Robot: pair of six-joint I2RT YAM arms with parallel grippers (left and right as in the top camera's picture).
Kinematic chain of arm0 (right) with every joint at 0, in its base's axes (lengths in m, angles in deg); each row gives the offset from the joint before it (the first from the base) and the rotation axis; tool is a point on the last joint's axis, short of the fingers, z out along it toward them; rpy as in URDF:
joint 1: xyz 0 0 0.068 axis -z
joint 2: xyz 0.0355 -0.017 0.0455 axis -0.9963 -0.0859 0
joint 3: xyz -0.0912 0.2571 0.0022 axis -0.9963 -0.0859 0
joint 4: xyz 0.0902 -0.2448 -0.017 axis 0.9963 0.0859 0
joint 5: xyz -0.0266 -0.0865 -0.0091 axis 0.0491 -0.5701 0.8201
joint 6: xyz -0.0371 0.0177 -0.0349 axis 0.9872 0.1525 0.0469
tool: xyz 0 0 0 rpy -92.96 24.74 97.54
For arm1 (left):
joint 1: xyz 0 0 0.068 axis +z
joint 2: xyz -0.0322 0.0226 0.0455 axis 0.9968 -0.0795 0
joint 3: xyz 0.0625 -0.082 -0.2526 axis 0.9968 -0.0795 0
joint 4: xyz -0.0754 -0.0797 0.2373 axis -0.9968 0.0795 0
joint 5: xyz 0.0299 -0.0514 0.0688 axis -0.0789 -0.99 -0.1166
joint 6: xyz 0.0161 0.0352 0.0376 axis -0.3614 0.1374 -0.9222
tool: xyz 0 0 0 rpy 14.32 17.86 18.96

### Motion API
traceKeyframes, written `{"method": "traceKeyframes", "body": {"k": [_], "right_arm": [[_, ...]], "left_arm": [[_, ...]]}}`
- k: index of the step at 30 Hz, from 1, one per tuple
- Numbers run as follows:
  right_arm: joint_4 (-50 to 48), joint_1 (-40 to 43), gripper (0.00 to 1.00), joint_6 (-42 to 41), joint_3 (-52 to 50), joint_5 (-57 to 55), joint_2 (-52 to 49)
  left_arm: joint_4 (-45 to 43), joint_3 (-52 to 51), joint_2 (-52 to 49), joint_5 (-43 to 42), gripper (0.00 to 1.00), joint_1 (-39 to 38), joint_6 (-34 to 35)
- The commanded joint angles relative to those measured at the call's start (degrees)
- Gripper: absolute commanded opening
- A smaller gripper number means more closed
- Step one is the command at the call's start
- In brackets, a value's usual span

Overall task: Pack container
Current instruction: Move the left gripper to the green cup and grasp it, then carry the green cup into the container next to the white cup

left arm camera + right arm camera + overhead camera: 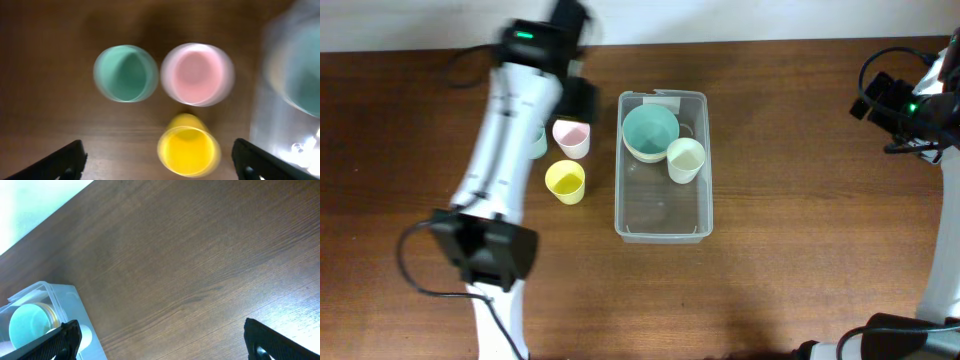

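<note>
1. Now: container point(660, 215) on counter point(800, 250), middle toward far edge; teal bowl point(650, 130), pale cup point(685, 158) inside.
2. Open left tool point(157, 155) near green cup point(189, 150); right tool point(160, 330) open, right edge.
3. Centre on green rim, descend slowly, clear pink cup point(196, 74).

No readable text, brand or number in any view. Small white label point(666, 99) on container point(663, 236) rim: print illegible.

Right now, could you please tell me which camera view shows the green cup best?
The left wrist view: the green cup is seen whole from above, though blurred, beside the pink cup. Overhead, only its edge shows past the left arm. The right wrist view does not show it.
</note>
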Motion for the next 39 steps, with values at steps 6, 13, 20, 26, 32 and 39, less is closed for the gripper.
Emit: {"method": "traceKeyframes", "body": {"k": [6,13,20,26,32,39], "right_arm": [[0.0,0.2,0.99,0.2,0.1,-0.5,-0.1],[0.0,0.2,0.99,0.2,0.1,-0.5,-0.1],[0.0,0.2,0.99,0.2,0.1,-0.5,-0.1],[0.0,0.2,0.99,0.2,0.1,-0.5,-0.1],[0.0,0.2,0.99,0.2,0.1,-0.5,-0.1],[0.0,0.2,0.99,0.2,0.1,-0.5,-0.1]], "left_arm": [[-10.5,-15.2,0.1,-12.7,0.89,15.7,2.1],[-24.5,-28.6,0.1,-16.0,0.56,16.5,0.6],[-30.5,-31.7,-0.4,-15.6,0.09,16.5,1.2],[-26.8,-29.4,0.3,-15.6,0.01,16.9,1.2],[-15.3,-15.6,6.5,-15.2,0.01,17.7,1.2],[-6.0,-4.9,14.2,-15.2,0.01,8.4,1.2]]}}
